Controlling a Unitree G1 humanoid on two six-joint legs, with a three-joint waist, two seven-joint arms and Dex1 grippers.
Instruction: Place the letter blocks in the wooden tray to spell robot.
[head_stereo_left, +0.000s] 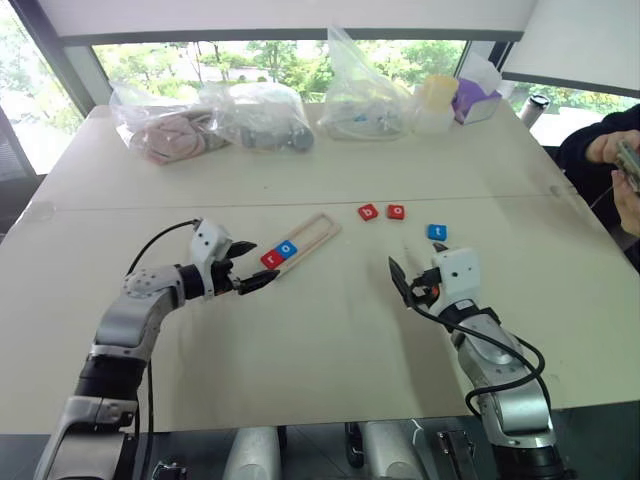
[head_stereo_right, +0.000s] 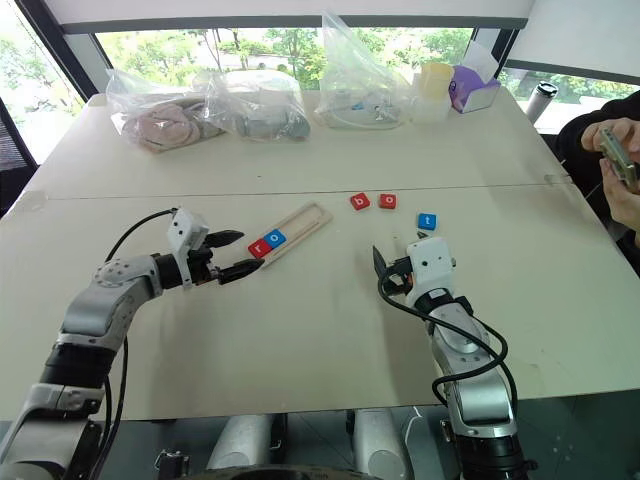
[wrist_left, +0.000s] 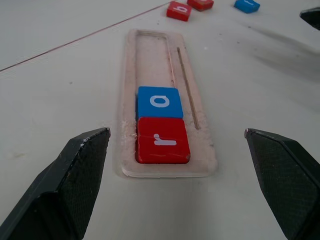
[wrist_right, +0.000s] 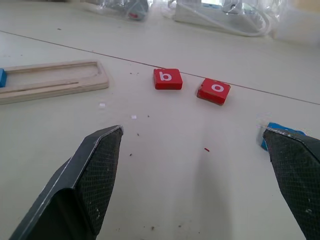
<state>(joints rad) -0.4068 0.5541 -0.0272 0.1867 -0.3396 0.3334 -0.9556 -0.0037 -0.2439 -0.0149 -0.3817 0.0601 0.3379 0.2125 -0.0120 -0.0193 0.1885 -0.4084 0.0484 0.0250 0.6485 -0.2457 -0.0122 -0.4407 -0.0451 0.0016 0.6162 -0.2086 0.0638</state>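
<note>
Wooden tray (head_stereo_right: 291, 228) holds 2 letter blocks (head_stereo_right: 267, 242).

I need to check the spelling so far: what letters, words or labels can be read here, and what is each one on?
"r": red block at the near end of the wooden tray.
"o": blue block next to it in the tray.
"b": red block on the table.
"o": red block beside the b.
Blue block on the table: letter too small to read.
Bags at the far edge: nothing readable.

Clear plastic bags (head_stereo_left: 262, 115) and a purple box (head_stereo_left: 472, 100) line the table's (head_stereo_left: 330, 360) far edge
</note>
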